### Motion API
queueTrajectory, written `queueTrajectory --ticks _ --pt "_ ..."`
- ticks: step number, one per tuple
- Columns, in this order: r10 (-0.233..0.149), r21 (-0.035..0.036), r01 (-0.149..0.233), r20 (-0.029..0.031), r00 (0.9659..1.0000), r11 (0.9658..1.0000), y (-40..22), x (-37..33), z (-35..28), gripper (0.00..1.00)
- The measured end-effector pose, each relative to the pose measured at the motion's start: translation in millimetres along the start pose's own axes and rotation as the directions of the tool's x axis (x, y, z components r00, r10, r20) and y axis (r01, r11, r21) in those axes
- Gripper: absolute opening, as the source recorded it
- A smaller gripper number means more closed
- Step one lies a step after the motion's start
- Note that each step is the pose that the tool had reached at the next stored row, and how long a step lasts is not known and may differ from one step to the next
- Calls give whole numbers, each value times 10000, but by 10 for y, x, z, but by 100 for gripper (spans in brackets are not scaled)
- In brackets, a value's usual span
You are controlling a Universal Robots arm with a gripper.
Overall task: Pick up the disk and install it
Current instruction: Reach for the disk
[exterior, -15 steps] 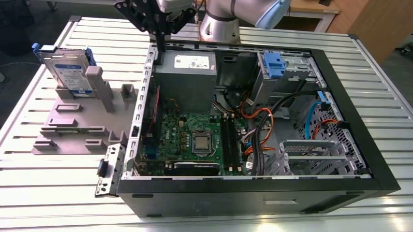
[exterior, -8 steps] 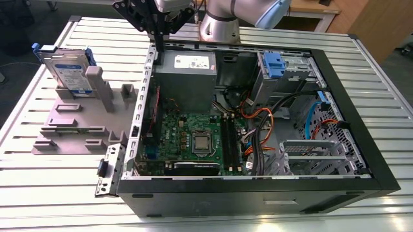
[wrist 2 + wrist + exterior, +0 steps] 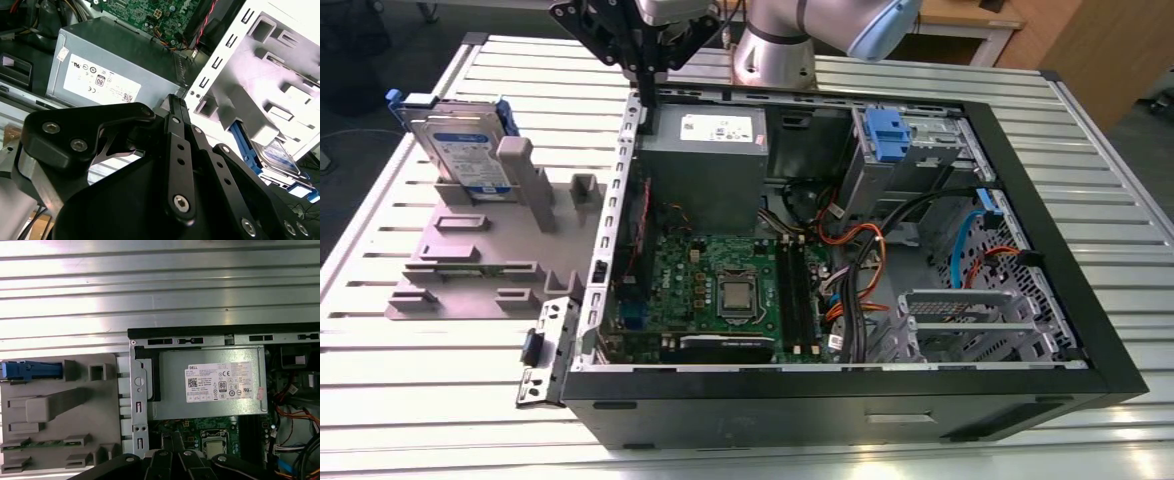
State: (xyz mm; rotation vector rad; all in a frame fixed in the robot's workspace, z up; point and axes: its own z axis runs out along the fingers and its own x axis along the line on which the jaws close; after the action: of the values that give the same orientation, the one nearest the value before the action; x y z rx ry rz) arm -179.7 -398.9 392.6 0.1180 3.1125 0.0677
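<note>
The disk stands on edge in a grey holder at the exterior view's left, a silver drive with a white-and-blue label and a blue frame. In the second wrist view the disk shows beside the holder's posts, and in the first wrist view its blue edge is seen from above. My gripper hangs above the rear left wall of the open computer case, well apart from the disk. Its black fingers come together at the tip with nothing between them.
Inside the case a grey power supply with a white label lies under the gripper, with the green mainboard in front of it. A drive bay with a blue tab sits at the rear right. Everything rests on a slatted metal table.
</note>
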Motion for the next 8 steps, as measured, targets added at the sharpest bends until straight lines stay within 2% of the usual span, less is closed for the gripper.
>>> queueTrajectory --ticks 8 --pt "0 0 0 0 10000 10000 -1 20 -1 11"
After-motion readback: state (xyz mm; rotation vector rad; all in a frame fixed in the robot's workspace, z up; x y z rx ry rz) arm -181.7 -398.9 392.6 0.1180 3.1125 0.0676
